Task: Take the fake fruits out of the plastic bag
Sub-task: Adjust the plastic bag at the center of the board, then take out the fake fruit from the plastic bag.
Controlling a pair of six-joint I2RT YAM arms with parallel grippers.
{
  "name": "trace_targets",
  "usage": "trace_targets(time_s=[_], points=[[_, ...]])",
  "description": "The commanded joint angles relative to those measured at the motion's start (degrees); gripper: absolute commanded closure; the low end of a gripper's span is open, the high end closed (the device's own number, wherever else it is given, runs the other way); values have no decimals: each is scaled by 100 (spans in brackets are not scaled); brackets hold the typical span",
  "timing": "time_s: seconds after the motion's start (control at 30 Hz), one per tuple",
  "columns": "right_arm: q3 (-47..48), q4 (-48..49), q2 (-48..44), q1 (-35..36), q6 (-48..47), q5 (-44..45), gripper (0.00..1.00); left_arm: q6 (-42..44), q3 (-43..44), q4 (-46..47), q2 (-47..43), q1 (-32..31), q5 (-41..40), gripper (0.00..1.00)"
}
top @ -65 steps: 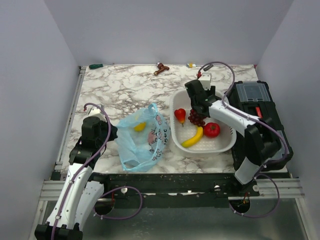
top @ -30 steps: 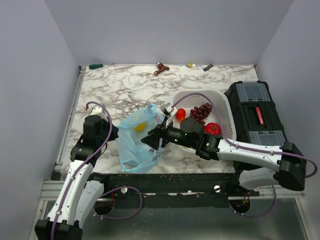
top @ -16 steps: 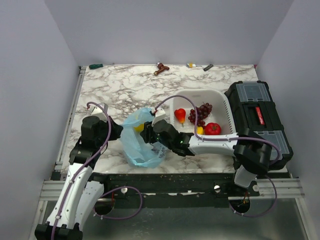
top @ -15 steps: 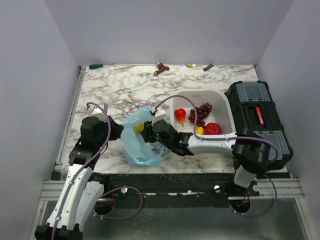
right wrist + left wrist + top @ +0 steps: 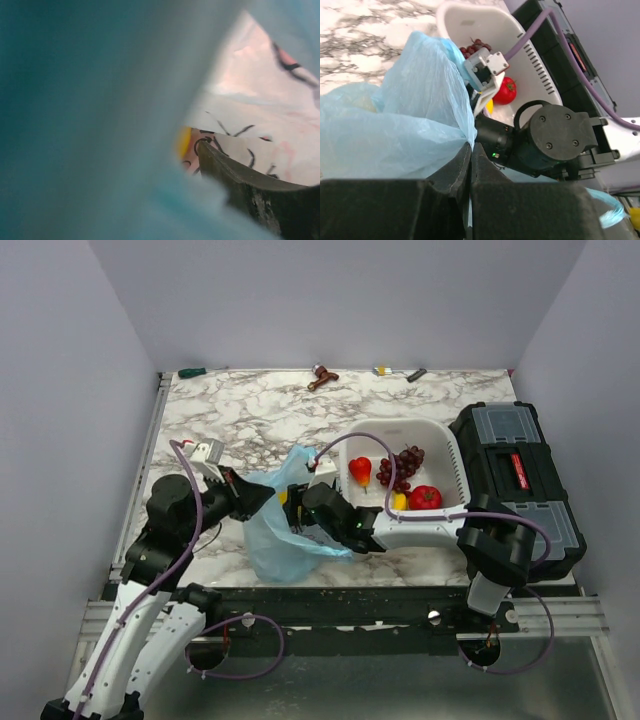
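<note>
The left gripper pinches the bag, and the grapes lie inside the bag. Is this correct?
Not quite. The left gripper does pinch the bag, but the grapes lie in the white basket, not inside the bag. The top view shows this.

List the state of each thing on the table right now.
plastic bag: edge pinched, mouth held up.
left tool: shut on plastic bag.
right tool: inside plastic bag, jaws hidden.
lemon: inside plastic bag.
grape bunch: in white basket.
banana: in white basket, partly hidden.
</note>
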Motion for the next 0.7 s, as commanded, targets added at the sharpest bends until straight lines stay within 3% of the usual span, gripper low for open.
trace_targets(time_s=[0.0, 0.17, 0.67], points=[[-186, 331, 120, 41, 43, -185, 24, 628, -185, -1276, 189, -7, -1343, 100], [-72, 378, 318, 43, -67, -245, 17, 903, -316, -1663, 615, -3, -2045, 100], [749, -148, 1206, 45, -852, 356, 7, 1428, -300, -1569, 1277, -5, -2296, 100]])
